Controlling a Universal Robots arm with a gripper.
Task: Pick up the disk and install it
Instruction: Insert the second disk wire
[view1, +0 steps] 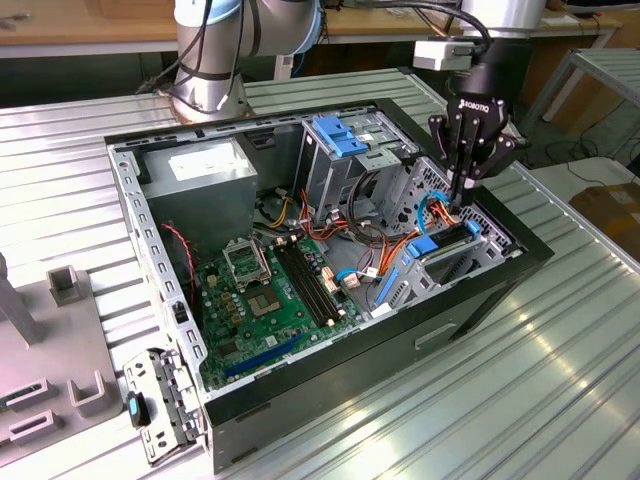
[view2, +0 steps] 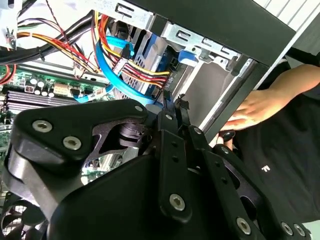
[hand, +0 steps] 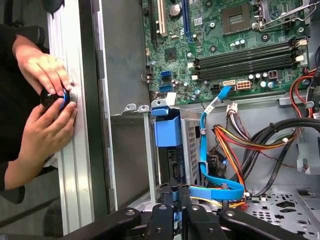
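Observation:
The disk (hand: 167, 160) stands on edge in the drive bay at the front of the open computer case (view1: 330, 395), on the exterior view's right. Its blue side rail (hand: 166, 132) and its connector end show in the first wrist view, and the rail (view1: 427, 245) shows in the exterior view too. My gripper (view1: 458, 207) reaches down at a tilt into that bay, fingers shut together, tips (hand: 175, 192) right at the disk's end. I cannot tell whether they press on it. In the second wrist view the gripper (view2: 174, 102) sits beside blue and orange cables.
A person's two hands (hand: 45, 95) hold a small black knob on the table beside the case wall; one hand (view2: 255, 112) shows in the second wrist view. A blue data cable (hand: 210, 175) and power wires loop next to the bay. The motherboard (view1: 270, 290) lies in the case's middle.

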